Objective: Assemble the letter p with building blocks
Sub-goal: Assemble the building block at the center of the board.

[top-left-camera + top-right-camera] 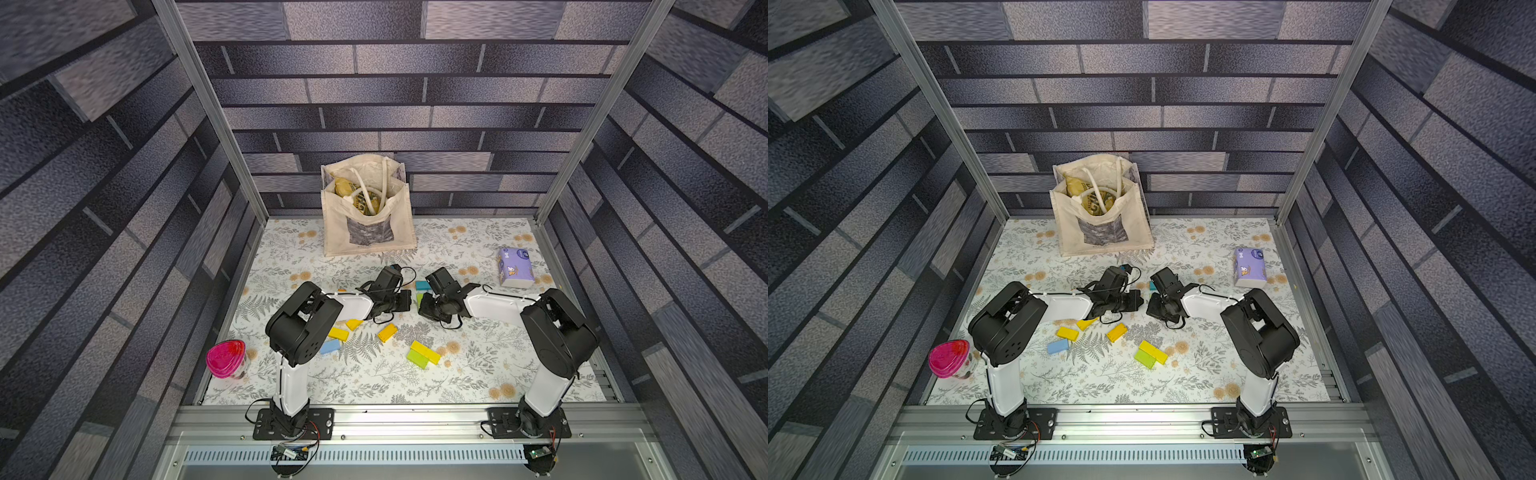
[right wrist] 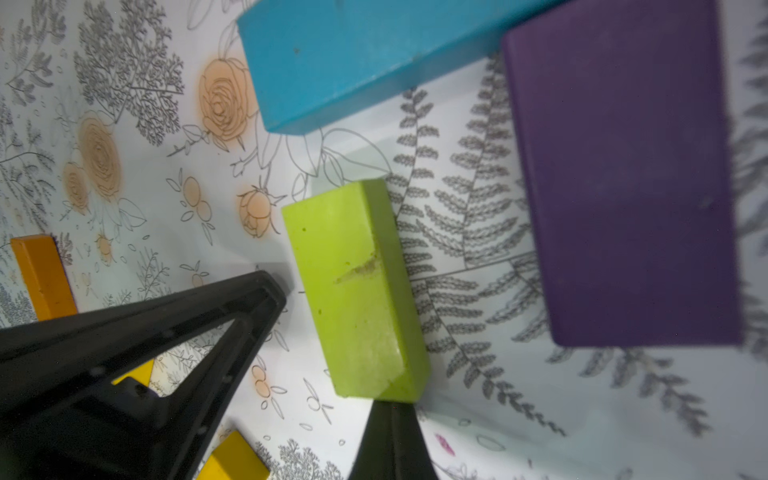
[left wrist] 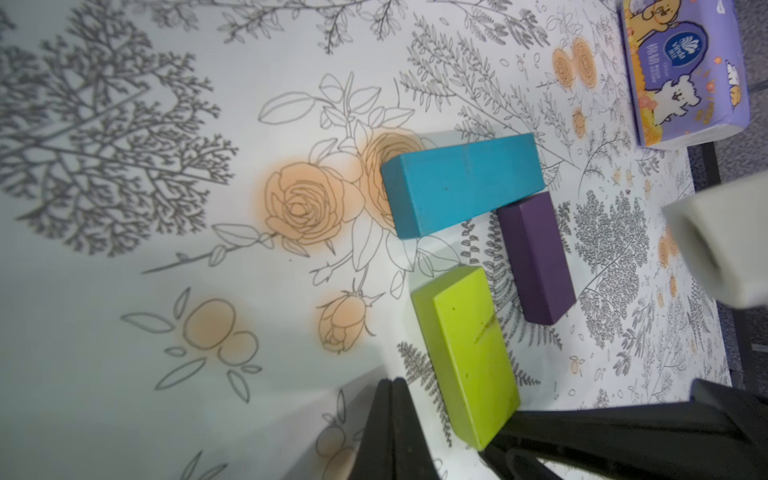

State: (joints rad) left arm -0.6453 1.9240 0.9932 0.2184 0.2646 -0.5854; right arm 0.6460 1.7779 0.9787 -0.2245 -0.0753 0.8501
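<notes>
your left gripper (image 3: 391, 395): fingers pressed flat together, holding nothing. its tip sits low over the floral cloth (image 3: 124, 291), just beside one long side of the lime green block (image 3: 465, 353). whether it touches, cannot tell.

your right gripper (image 2: 390, 419): also closed tight and empty. tip at the short end of that same block, looks to be in contact.

mid-table, between the two wrists: teal block (image 3: 461, 183) lying flat. purple block (image 3: 536, 257) set roughly square to it, one end against the teal's long edge. lime green block lies alongside the purple one with a strip of cloth between them, and apart from the teal.

nearer the arm bases, in both top views: short yellow block (image 1: 338, 333), light blue block (image 1: 330, 347), orange block (image 1: 387, 332). then a long yellow block (image 1: 424, 351) touching a second lime green block (image 1: 417, 358). one more yellow piece (image 1: 354, 323) is half hidden under the left arm.

at the edges: tote bag (image 1: 368, 216) at the back, purple tissue pack (image 1: 515, 268) on the right, pink-lidded container (image 1: 226, 358) on the left.
</notes>
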